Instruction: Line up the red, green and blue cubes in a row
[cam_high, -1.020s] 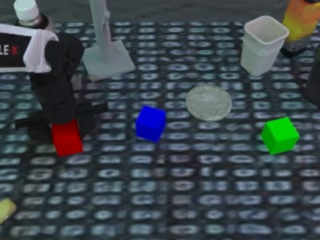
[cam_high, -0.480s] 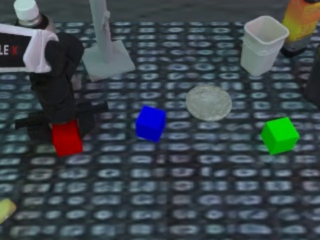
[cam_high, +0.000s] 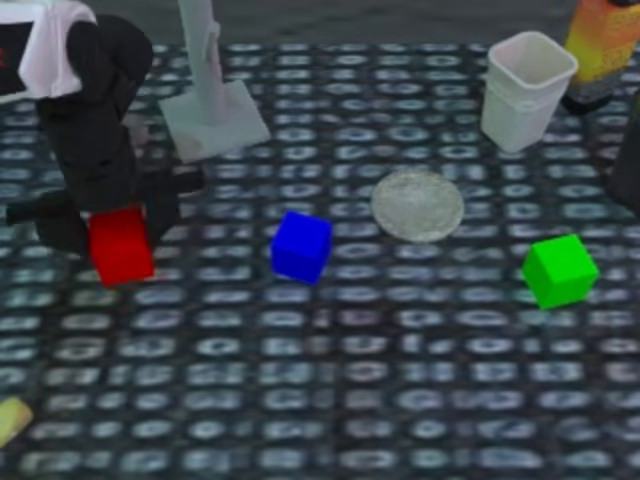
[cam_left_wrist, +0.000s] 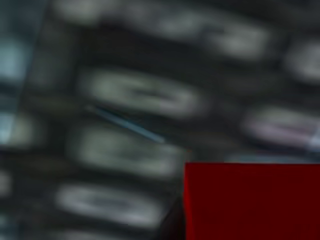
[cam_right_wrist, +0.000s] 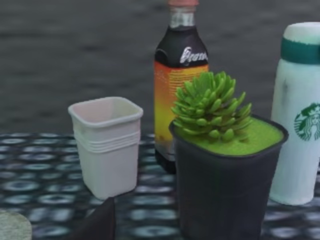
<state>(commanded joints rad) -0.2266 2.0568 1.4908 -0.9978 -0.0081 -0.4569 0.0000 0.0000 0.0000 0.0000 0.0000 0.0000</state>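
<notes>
My left gripper (cam_high: 118, 238) is shut on the red cube (cam_high: 121, 247) near the table's left side, its dark fingers flanking the cube. The same red cube (cam_left_wrist: 250, 200) fills a corner of the left wrist view over the patterned table top. The blue cube (cam_high: 301, 245) rests left of the table's middle, apart from the others. Far to the right stands the green cube (cam_high: 560, 270). My right arm is parked at the right edge, and one dark finger (cam_right_wrist: 102, 222) of its gripper shows off to one side in its wrist view.
At the back right, a white cup (cam_high: 525, 90) stands beside an orange-labelled bottle (cam_high: 600, 40). Between the blue and green cubes lies a silver disc (cam_high: 417, 205). A white stand (cam_high: 215, 110) rises at the back left. A potted succulent (cam_right_wrist: 225, 185) and white tumbler (cam_right_wrist: 300, 125) stand near the right arm.
My left gripper has moved back and slightly left with the red cube in it. The blue and green cubes have stayed where they were.
</notes>
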